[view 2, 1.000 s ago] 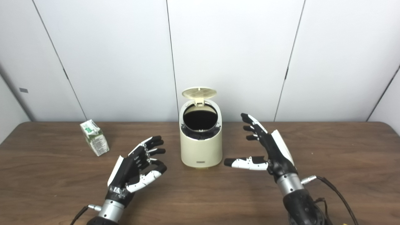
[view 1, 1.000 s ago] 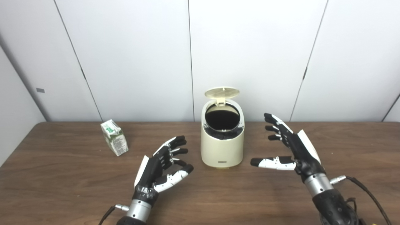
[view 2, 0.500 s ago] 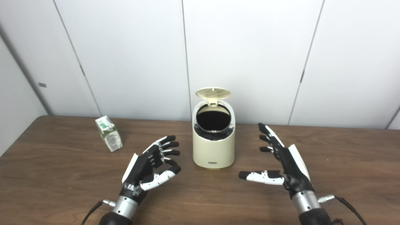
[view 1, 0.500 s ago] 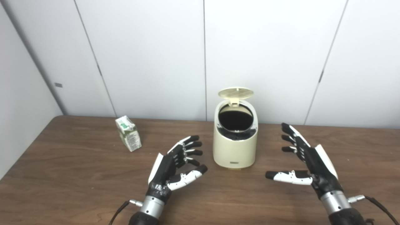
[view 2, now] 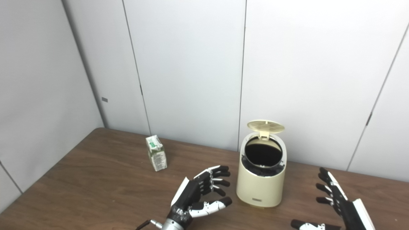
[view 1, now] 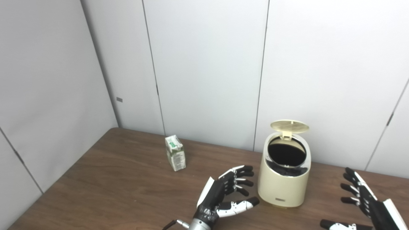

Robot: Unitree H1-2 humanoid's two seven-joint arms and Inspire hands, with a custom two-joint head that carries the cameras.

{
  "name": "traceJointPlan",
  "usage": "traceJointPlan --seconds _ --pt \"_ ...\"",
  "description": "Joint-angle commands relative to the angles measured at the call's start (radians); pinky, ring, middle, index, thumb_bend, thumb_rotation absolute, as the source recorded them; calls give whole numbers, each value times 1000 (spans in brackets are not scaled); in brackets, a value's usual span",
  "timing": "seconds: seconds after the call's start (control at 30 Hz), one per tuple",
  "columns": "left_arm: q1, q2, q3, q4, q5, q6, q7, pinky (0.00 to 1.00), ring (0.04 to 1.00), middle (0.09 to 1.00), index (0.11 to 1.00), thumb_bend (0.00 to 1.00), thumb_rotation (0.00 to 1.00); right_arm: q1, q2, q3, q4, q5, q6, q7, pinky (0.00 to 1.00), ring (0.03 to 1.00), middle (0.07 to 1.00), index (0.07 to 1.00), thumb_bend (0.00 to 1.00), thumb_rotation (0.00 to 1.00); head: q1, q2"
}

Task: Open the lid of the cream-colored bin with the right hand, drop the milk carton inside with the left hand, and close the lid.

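The cream-colored bin (view 1: 283,185) stands upright on the brown table (view 1: 121,191), its round lid (view 1: 289,126) tipped up at the back and its dark inside showing. A small green-and-white milk carton (view 1: 175,157) stands upright well to the left of the bin, near the wall. My left hand (view 1: 225,195) hovers open just left of the bin's base, fingers spread, holding nothing. My right hand (view 1: 367,207) is open at the lower right, partly cut off by the picture's edge, apart from the bin.
White wall panels close off the table at the back and on the left. The table's left edge (view 1: 60,179) runs diagonally toward the near left. Bare wood lies between the carton and my left hand.
The camera has swung left and up, so everything sits lower and further right in the picture. Bin, lid and carton stay where they were. Both hands remain open in much the same pose.
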Motion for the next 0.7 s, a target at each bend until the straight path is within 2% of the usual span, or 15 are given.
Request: traceJointPlan --seconds 0.0,0.1,0.23,0.37,0.5,0.67 --pt "-26 0 19 -59 -21 -40 24 493 608 737 819 697 167 -44 -18 -7 -11 0 -37 -10 735 876 924 943 873 262 2 0" --pt "-26 12 35 -89 -8 -26 36 466 583 711 811 696 176 -49 -22 -6 -9 4 -43 -7 656 851 921 937 881 275 9 -1" --pt "-34 43 53 -134 14 0 45 467 588 712 803 695 183 -53 -18 -3 -10 -4 -37 -13 680 854 916 931 877 275 11 -3" --pt "-46 103 66 -181 36 32 31 491 600 705 794 692 161 -58 -6 6 -13 -28 -29 -22 683 854 910 927 869 269 16 -2" --pt "-57 165 97 -241 41 103 27 501 618 719 788 717 162 -57 1 12 -19 -33 -19 -17 689 855 912 930 855 272 19 -2" --pt "-82 241 147 -263 36 142 29 564 661 733 784 697 102 -58 -1 13 -17 -28 -19 -9 672 851 921 938 840 279 19 1"
